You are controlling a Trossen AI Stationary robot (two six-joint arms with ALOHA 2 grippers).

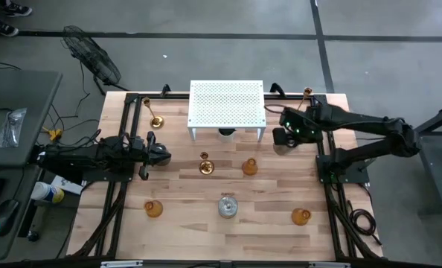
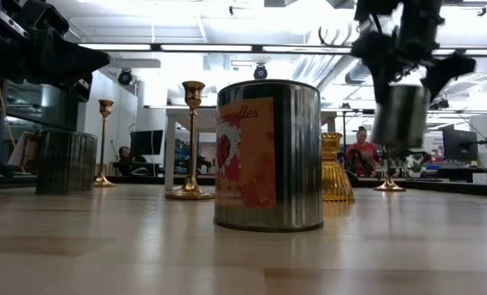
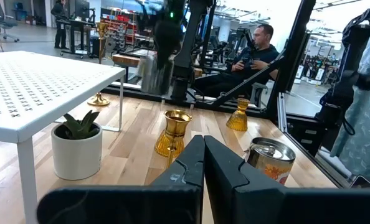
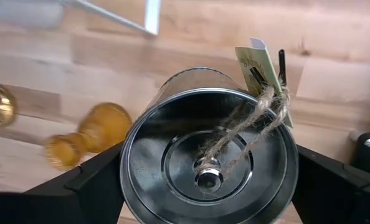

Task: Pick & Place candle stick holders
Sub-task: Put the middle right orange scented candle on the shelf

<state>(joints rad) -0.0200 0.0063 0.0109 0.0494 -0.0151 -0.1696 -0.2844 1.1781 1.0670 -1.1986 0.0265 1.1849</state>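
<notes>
The right gripper (image 1: 283, 141) hangs above the wooden table (image 1: 184, 223) just beside the right leg of the white rack (image 1: 227, 104), its fingers pinching a silvery tin holder (image 4: 207, 155) by the sides; the tin is lifted clear of the tabletop, seen from the low view as a grey cylinder (image 2: 400, 115) held in the air, and a twine-tied paper tag (image 4: 260, 62) sits on its lid. The left gripper (image 1: 161, 155) waits well above the table's left side, its fingers pressed together; its wrist view looks toward a small potted plant (image 3: 77, 146) under the rack.

A second tin holder (image 1: 228, 205) with an orange label stands upright near the table's front centre, close to the low camera (image 2: 268, 154); a third grey tin (image 2: 65, 161) shows at the low view's left. A slim gold candlestick (image 1: 155, 117) stands left of the rack, another (image 1: 205, 165) near the centre, a third (image 1: 307, 94) at the back right corner. Amber holders sit at the front left (image 1: 153, 209), front right (image 1: 301, 216) and centre (image 1: 250, 167). A person in red (image 2: 361, 152) sits in the room beyond.
</notes>
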